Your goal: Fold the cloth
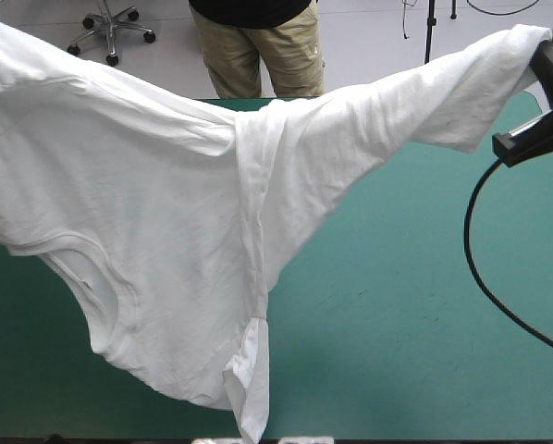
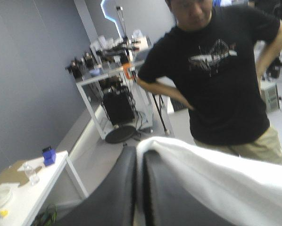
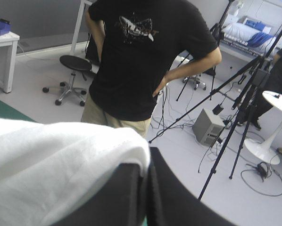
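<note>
The white T-shirt (image 1: 175,231) hangs lifted above the teal-green table (image 1: 397,324), stretched between both arms, its lower end dangling near the table's front edge. My right gripper (image 1: 543,54) at the far right holds one end high. In the right wrist view its black fingers (image 3: 167,188) are pressed together with the T-shirt (image 3: 51,165) between them. My left gripper is out of the high view, past its left side. In the left wrist view its fingers (image 2: 115,197) are pinched on the T-shirt (image 2: 216,183), which drapes off to one side.
Bare teal-green cover lies under and to the right of the hanging shirt. A person stands beyond the table's far edge, away from its top.
</note>
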Available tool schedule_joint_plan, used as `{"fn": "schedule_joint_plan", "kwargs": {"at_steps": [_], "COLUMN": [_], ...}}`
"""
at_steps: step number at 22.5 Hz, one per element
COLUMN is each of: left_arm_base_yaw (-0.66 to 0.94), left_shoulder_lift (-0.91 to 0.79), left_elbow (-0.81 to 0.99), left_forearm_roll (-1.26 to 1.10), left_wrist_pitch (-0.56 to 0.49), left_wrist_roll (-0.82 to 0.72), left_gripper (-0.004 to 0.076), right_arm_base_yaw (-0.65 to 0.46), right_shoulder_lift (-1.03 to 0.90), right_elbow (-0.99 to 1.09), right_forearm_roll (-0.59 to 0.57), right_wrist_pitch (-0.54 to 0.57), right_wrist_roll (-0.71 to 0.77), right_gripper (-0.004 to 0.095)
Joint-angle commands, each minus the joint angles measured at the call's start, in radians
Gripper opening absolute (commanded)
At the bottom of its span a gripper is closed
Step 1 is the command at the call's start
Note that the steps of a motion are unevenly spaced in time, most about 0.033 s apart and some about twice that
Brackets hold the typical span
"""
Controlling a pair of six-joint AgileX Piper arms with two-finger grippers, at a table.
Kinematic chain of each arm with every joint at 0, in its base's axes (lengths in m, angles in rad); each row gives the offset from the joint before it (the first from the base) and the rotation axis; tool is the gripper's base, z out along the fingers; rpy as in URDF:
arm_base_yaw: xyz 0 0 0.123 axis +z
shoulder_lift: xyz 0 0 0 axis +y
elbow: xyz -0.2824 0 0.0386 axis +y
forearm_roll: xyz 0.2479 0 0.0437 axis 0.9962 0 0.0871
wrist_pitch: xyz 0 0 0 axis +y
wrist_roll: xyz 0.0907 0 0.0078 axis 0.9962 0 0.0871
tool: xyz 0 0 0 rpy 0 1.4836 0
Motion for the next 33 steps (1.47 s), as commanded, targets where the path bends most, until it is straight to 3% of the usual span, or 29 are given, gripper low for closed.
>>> {"fn": "schedule_joint_plan", "kwargs": {"at_steps": [1,6,10,17,21,23,24,25,27,29,33], "left_arm_base_yaw": [0.000,0.000,0.015,0.091,0.102,0.102,0.102,0.102,0.102,0.102,0.102], "left_shoulder_lift": [0.092,0.263,0.422,0.660,0.758,0.797,0.829,0.861,0.894,0.898,0.857], "left_elbow": [0.003,0.122,0.157,0.157,0.157,0.157,0.157,0.157,0.157,0.157,0.148], "left_forearm_roll": [0.016,0.020,0.026,-0.138,-0.197,-0.228,-0.262,-0.295,-0.319,-0.319,-0.294], "left_wrist_pitch": [-0.003,-0.054,-0.158,-0.437,-0.474,-0.487,-0.494,-0.492,-0.471,-0.413,-0.346], "left_wrist_roll": [-0.002,-0.033,-0.084,-0.149,-0.134,-0.134,-0.134,-0.134,-0.138,-0.138,-0.131], "left_gripper": [-0.0009,-0.0009,-0.0009,-0.0009,0.0004,0.0060,0.0155,0.0308,0.0510,0.0549,0.0503], "right_arm_base_yaw": [-0.001,-0.001,-0.001,-0.001,-0.015,-0.025,-0.036,-0.050,-0.070,-0.098,-0.157], "right_shoulder_lift": [0.062,0.227,0.371,0.570,0.644,0.672,0.700,0.717,0.727,0.716,0.674], "right_elbow": [0.022,0.141,0.177,0.174,0.174,0.174,0.174,0.174,0.174,0.162,0.125], "right_forearm_roll": [-0.009,-0.007,-0.010,-0.086,-0.089,-0.089,-0.085,-0.082,-0.082,-0.082,-0.080], "right_wrist_pitch": [-0.059,-0.090,-0.190,-0.531,-0.546,-0.548,-0.555,-0.563,-0.582,-0.593,-0.592], "right_wrist_roll": [-0.005,-0.003,-0.019,-0.023,-0.021,-0.007,-0.007,-0.007,0.000,0.000,0.048], "right_gripper": [-0.0017,-0.0017,-0.0017,-0.0016,0.0066,0.0186,0.0328,0.0439,0.0536,0.0537,0.0537]}}
